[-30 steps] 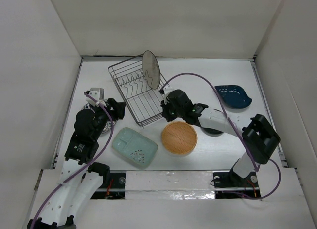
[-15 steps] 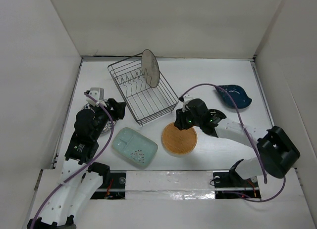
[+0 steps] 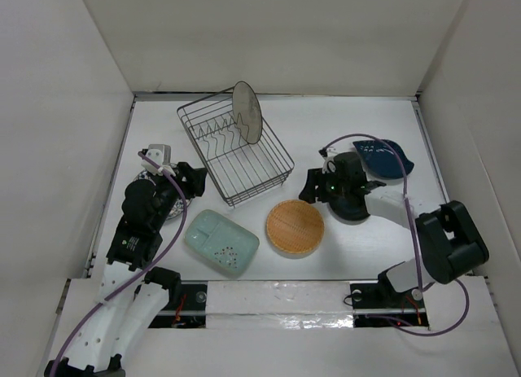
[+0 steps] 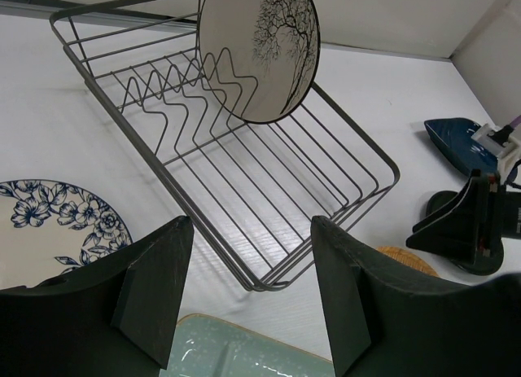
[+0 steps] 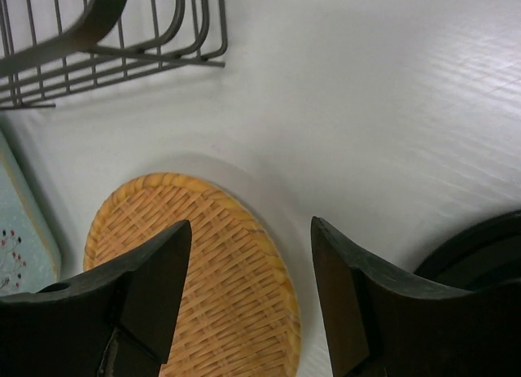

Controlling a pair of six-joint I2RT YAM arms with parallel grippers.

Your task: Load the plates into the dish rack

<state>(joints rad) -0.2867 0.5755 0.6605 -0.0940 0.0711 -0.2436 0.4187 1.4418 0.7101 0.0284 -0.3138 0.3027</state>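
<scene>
state at this moment:

- dish rack [image 3: 260, 186]: stands on the white table [image 3: 350, 124], far-left of centre and turned at an angle to the table edges.
- beige round plate [image 4: 259, 47], grey tree-like print: upright on edge among the rack's wire prongs, at the far end. it is the only plate in the rack.
- orange woven-look plate [image 3: 295, 227]: flat on the table, near the rack's near-right corner but apart from it.
- mint speckled rectangular plate [image 3: 221, 242]: flat on the table, left of the orange plate, just in front of the rack.
- white-and-blue floral plate [image 4: 49, 222]: flat on the table left of the rack, partly hidden under the left arm.
- black round plate [image 3: 348, 214]: flat on the table right of the orange plate, partly covered by the right arm.
- dark-blue leaf-shaped plate [image 3: 389, 160]: flat at the far right.
- left gripper [image 4: 252, 295]: jaws spread, nothing between them. it hovers between the floral plate and the mint plate, facing the rack.
- right gripper [image 5: 248, 304]: jaws spread and empty, above bare table between the orange plate and the black plate.
</scene>
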